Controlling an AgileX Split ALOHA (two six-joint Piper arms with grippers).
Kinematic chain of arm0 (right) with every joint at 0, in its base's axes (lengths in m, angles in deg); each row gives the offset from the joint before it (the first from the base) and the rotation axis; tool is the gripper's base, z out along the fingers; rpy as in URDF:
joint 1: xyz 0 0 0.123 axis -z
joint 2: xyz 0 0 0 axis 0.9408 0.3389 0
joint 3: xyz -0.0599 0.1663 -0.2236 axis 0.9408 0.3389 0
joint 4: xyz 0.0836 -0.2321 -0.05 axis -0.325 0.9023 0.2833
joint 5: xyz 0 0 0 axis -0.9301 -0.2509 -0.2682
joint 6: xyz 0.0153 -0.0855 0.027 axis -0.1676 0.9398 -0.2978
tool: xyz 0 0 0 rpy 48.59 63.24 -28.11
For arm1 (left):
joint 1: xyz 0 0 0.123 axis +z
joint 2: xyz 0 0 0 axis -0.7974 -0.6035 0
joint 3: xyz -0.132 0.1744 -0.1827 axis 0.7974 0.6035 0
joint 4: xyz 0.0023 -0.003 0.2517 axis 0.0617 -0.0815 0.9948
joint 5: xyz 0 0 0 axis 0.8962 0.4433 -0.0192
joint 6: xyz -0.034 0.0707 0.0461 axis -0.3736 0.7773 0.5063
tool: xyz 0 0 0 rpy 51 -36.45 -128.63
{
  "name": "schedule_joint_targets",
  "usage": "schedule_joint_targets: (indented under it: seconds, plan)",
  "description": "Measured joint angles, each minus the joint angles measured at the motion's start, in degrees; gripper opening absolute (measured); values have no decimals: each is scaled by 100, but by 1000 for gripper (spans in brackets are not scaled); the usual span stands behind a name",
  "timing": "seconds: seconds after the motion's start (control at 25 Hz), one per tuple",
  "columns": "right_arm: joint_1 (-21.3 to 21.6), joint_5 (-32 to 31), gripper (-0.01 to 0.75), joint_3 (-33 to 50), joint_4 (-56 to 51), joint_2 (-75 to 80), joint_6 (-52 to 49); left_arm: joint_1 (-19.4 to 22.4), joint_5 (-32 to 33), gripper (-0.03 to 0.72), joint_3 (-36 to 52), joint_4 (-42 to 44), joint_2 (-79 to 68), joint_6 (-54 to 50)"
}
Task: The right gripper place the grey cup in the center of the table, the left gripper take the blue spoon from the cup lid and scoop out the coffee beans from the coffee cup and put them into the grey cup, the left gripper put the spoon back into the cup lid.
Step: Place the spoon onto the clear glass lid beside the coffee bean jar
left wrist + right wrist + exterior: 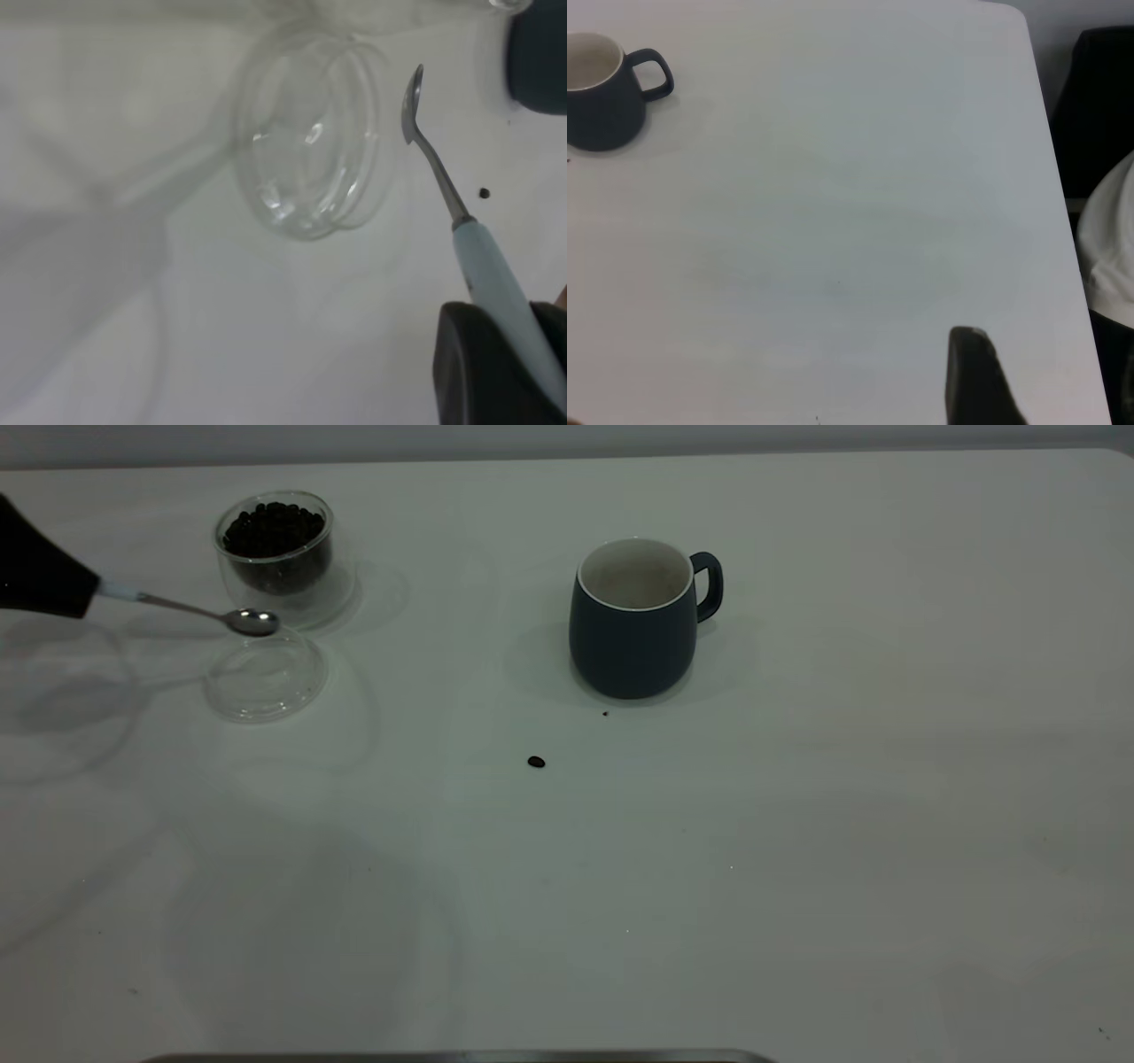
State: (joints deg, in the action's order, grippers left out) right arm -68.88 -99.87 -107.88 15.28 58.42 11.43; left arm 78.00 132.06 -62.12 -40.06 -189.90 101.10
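the mug (631,633) stands mid-table. the left gripper (40,571) pinches the spoon (190,608) by its handle, its empty bowl over the lid (264,677) beside the glass of beans (275,545). looks like returning it: lower, then release. right gripper parked; can't tell its fingers.

The table (797,868) is a white tabletop; the coffee cup (275,549) and cup lid (264,677) sit near its far-left corner; the grey cup (633,624) stands mid-table; one stray bean (536,762) lies just before it.
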Motion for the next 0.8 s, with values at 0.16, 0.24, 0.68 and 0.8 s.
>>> schedule_joint_targets:
  seconds: [0.16, 0.24, 0.68, 0.8]
  plan:
    - [0, 0, 363, 0, 0, 0, 0, 49, -11, 131, 0, 312, 0, -79]
    - [0, 0, 363, 0, 0, 0, 0, 49, -11, 131, 0, 320, 0, -85]
    - [0, 0, 363, 0, 0, 0, 0, -130, -11, 131, 0, 154, 0, -85]
    - [0, 0, 363, 0, 0, 0, 0, -264, -11, 131, 0, 178, 0, -85]
